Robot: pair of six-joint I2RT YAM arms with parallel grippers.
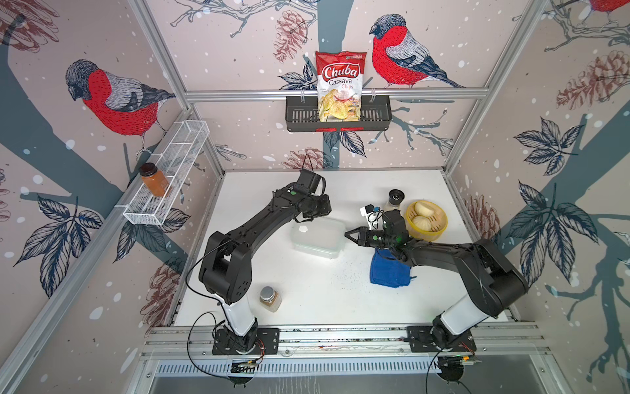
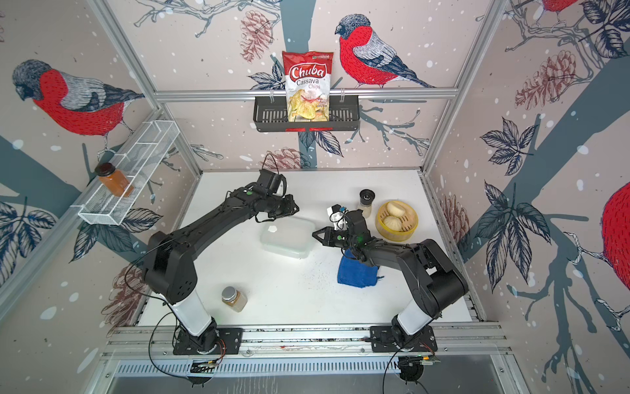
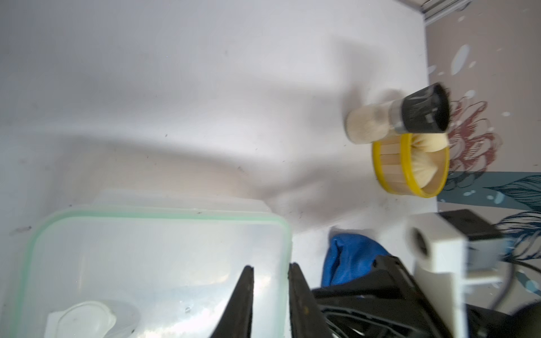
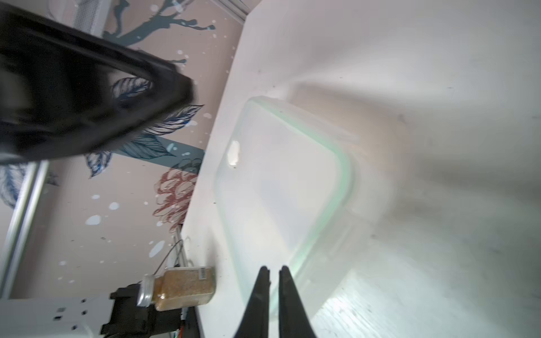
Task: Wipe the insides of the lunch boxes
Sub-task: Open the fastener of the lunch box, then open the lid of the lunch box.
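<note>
The lunch box (image 1: 318, 238) is a translucent whitish tub at mid-table with its clear, green-edged lid on, and the lid (image 1: 302, 229) bears a small white spot. My left gripper (image 3: 270, 267) hovers over the back edge of the lid, its fingers apart with nothing between them. In both top views those fingers are hidden under the wrist. My right gripper (image 1: 347, 235) points at the box's right edge with a slim gap and nothing between its fingertips (image 4: 265, 270). A crumpled blue cloth (image 1: 388, 271) lies on the table, partly under the right arm.
A yellow steamer basket with buns (image 1: 426, 220) and a black-topped grinder (image 1: 395, 199) stand at the back right. A spice jar (image 1: 270, 299) stands near the front left. Dark specks dot the table by the cloth. Wall shelves hold a chips bag (image 1: 339, 85) and an amber jar (image 1: 155, 179).
</note>
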